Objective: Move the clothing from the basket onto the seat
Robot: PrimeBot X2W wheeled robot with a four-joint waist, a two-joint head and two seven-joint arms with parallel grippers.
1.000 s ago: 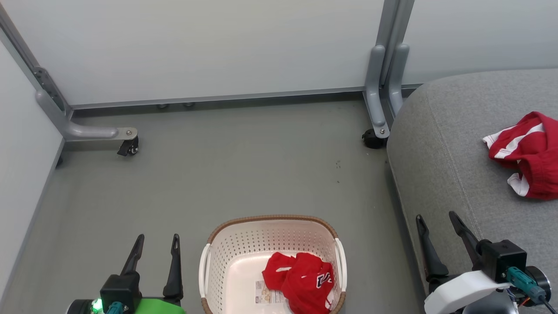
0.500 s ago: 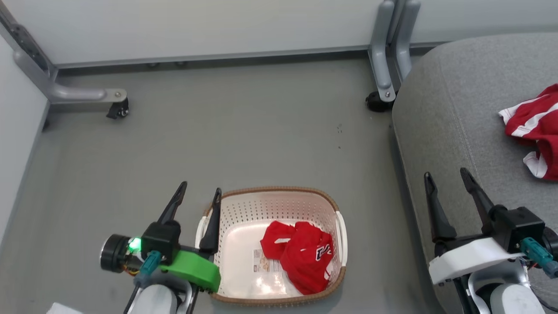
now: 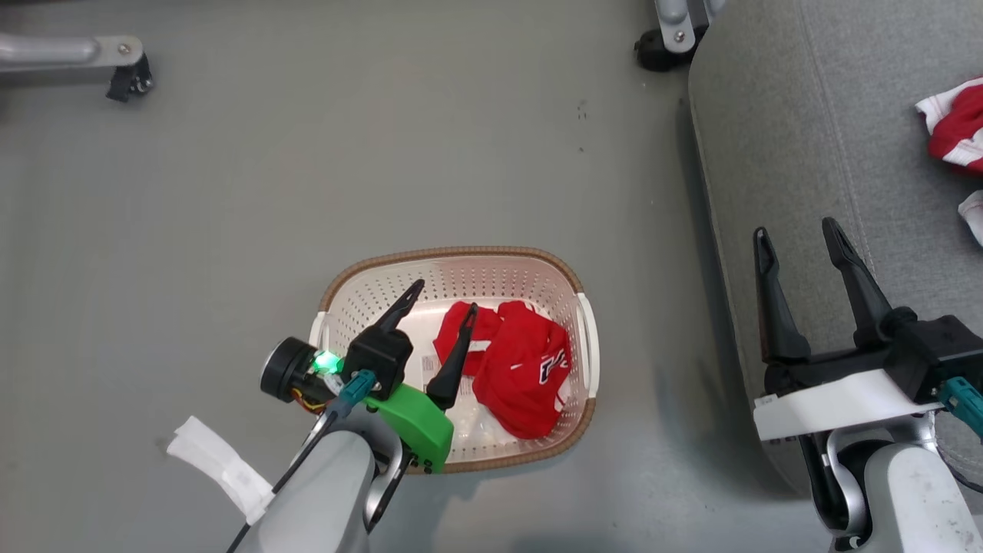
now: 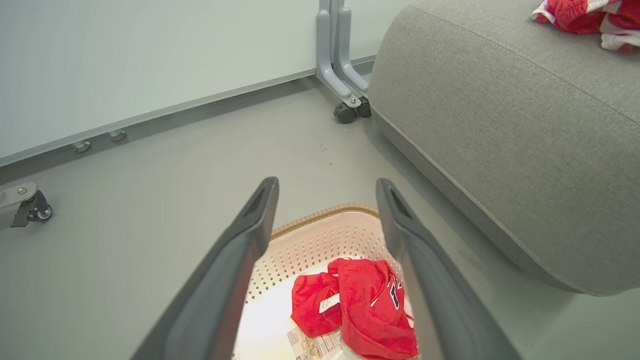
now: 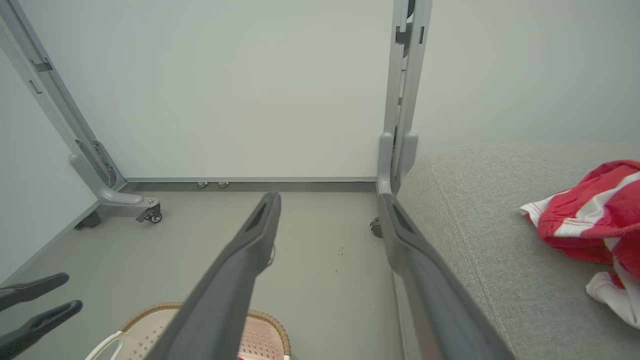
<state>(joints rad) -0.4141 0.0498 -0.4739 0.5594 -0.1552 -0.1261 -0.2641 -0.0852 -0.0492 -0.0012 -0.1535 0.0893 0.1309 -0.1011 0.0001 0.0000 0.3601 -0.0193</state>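
Note:
The cream basket [image 3: 461,253] with a brown rim stands on the grey floor, holding red clothing [image 3: 516,376] with navy-and-white lettering. My left gripper [image 3: 444,296] hangs open over the basket's left half, its fingers above the garment's left edge and holding nothing. In the left wrist view, the clothing [image 4: 362,305] lies between and below the spread fingers of the left gripper [image 4: 327,182]. My right gripper [image 3: 795,229] is open and empty over the grey seat's [image 3: 776,115] near edge. Another red-and-white garment [image 3: 956,123] lies on the seat [image 5: 475,225] at the right.
Grey partition legs on casters stand at the far left [image 3: 123,73] and beside the seat's corner [image 3: 656,54]. A pale wall panel [image 5: 250,90] closes off the back. A paper label [image 4: 310,342] lies on the basket floor.
The head camera has tilted down, shifting the whole picture. My left gripper has swung right from beside the basket to over its inside, still open. The right gripper stays open.

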